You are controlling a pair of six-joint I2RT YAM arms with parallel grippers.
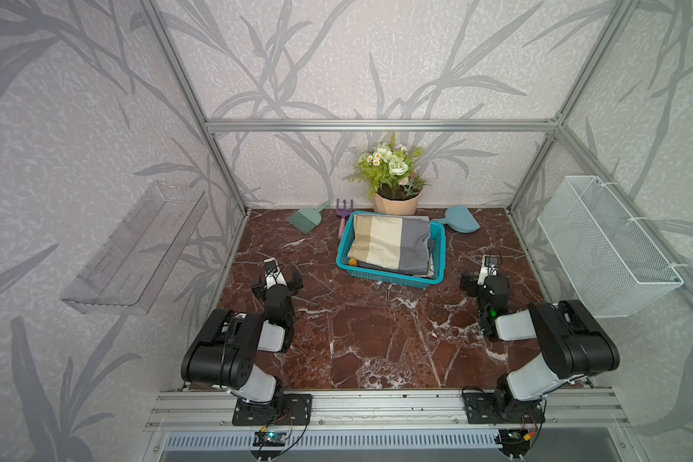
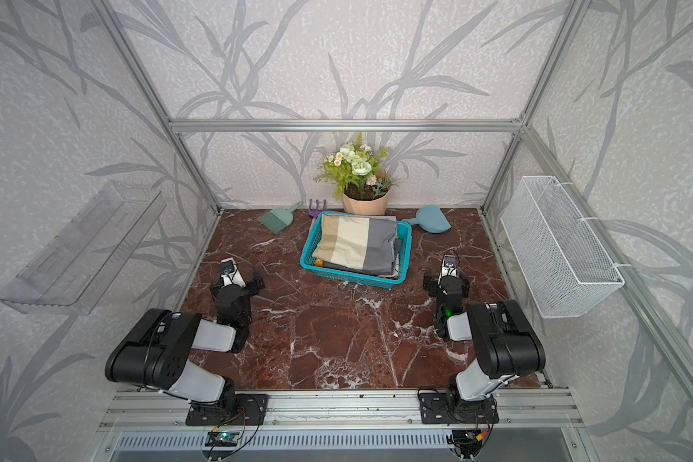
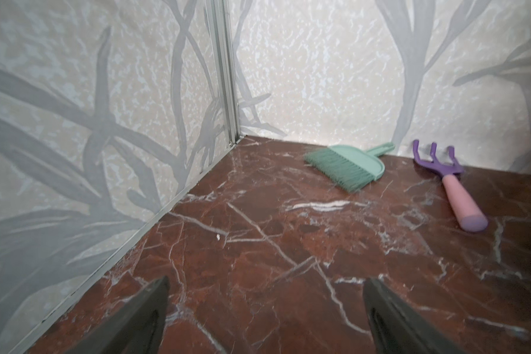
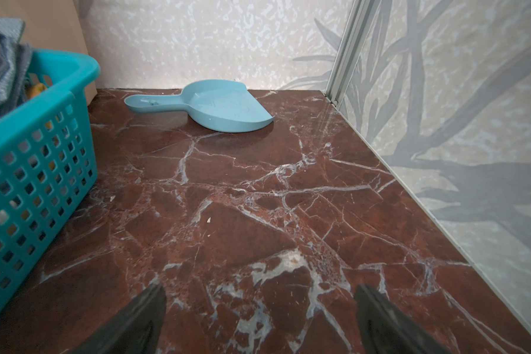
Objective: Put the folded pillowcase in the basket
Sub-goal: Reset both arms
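Red marble worktop point(image 1: 377, 340) carries the basket point(image 1: 389, 277), ahead of and between both tools, with the folded pillowcase point(image 1: 393, 244) already lying inside. Both the left tool point(image 3: 265, 283) and right tool point(image 4: 259, 289) gape empty; nothing seems left.

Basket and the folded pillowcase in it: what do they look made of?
The basket looks like moulded teal plastic, smooth with a slight sheen, its walls a grid of square holes. The pillowcase looks like matte woven fabric, probably cotton, in beige, cream and grey bands, with soft creases at the folds.
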